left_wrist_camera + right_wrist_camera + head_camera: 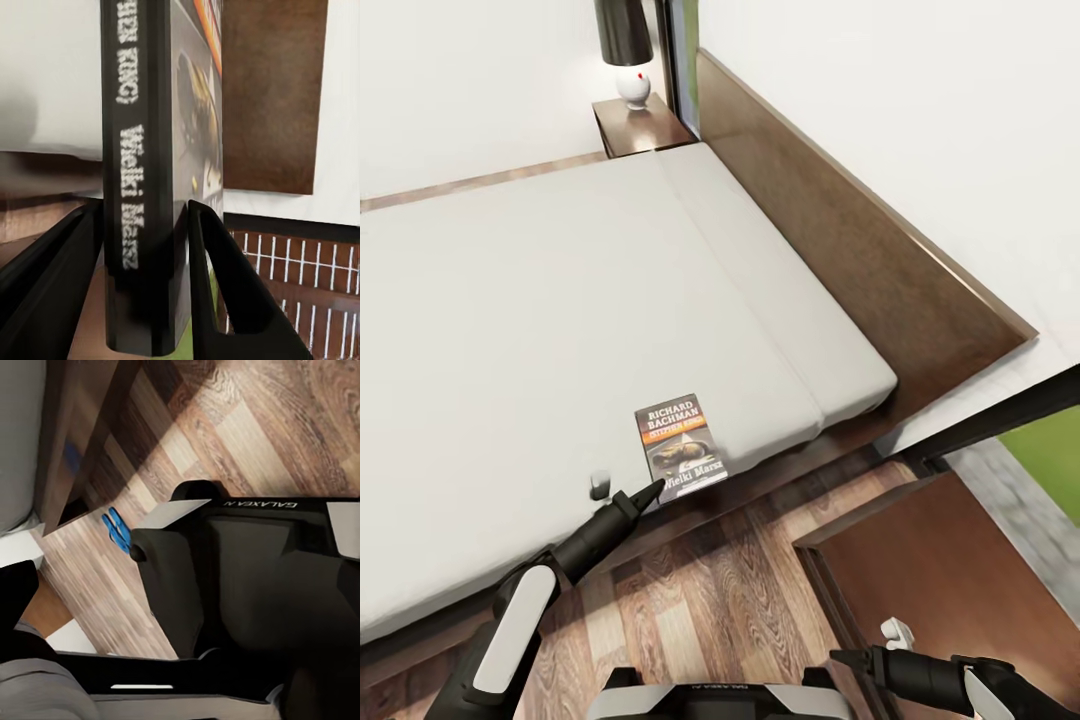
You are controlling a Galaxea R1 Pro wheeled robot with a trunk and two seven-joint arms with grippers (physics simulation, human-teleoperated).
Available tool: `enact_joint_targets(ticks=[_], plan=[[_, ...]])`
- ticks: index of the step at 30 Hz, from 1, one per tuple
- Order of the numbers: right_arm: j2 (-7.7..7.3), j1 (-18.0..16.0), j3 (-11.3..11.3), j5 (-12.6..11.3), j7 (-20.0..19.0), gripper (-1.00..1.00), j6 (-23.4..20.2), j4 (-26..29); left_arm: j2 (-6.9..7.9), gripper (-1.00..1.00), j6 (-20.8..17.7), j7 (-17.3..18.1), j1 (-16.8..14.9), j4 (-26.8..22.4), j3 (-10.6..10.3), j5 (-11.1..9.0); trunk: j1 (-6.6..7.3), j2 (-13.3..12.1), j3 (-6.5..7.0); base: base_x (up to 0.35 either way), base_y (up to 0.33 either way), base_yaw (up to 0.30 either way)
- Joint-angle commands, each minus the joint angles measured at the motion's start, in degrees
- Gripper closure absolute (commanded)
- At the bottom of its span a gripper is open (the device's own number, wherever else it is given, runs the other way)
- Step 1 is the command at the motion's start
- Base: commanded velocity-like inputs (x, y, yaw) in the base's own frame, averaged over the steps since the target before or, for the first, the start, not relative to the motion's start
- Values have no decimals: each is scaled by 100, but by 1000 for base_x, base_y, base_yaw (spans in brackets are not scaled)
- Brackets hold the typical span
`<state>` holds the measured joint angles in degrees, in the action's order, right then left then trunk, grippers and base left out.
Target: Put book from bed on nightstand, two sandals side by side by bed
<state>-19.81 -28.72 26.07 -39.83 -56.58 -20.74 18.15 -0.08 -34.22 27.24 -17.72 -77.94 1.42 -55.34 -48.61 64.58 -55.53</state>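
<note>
Left pincer [650, 492] is right at the near edge of the bed [560, 330], its tips at the lower corner of the book [681, 445]. The paperback lies flat on the grey mattress, cover up, hanging close to the bed's edge. From the left wrist view, the book's [142, 187] dark spine stands between the two black fingers [225, 285], one on each side, and they look to be closing on it. Whether they press firmly yet, I cannot tell for sure.

To do this well: get the spine seated deep between the fingers before lifting, since a thin paperback pinched at a corner may droop or swivel. Squeeze fully, then lift straight up off the mattress.

The near nightstand [950, 590] sits just off the bed's corner, beside the right arm, so the carry is short. A far nightstand [645, 125] with a lamp [628, 50] stands at the other side.

Right pincer [860, 657] hangs low over the near nightstand; its state I cannot tell. In the right wrist view the blue sandals [116, 529] lie on the wood floor [247, 435], together, waiting their turn.
</note>
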Motion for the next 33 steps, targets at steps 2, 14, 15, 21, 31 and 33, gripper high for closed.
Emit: enact_joint_targets(ticks=[2, 14, 15, 21, 31, 33], plan=[[-5, -2, 31, -59, -2, -100, -52, 4, 41, 100, -42, 2, 2, 3, 3, -38, 0, 2, 15, 0, 0, 0], [-5, -2, 31, -60, -2, -100, -53, 4, 127, 100, -73, -14, 5, -18, 11, 105, 0, 2, 100, 0, 0, 0], [-5, -2, 31, -60, -2, -100, -53, 2, 141, 100, -79, -15, 5, -25, 15, 195, 0, 2, 106, 0, 0, 0], [-5, -2, 30, -60, -10, -100, -53, 0, 241, 100, -107, -194, 5, -36, 53, 865, 0, 2, 136, 0, 0, 0], [-5, -2, 30, -60, -19, -100, -53, -9, 701, 100, -894, -324, 5, -26, 54, 1385, 0, 2, 177, 0, 0, 0], [-5, -2, 30, -60, -19, -100, -53, -9, 711, 100, -967, -324, 9, -18, 51, 1665, 0, 2, 185, 0, 0, 0]])
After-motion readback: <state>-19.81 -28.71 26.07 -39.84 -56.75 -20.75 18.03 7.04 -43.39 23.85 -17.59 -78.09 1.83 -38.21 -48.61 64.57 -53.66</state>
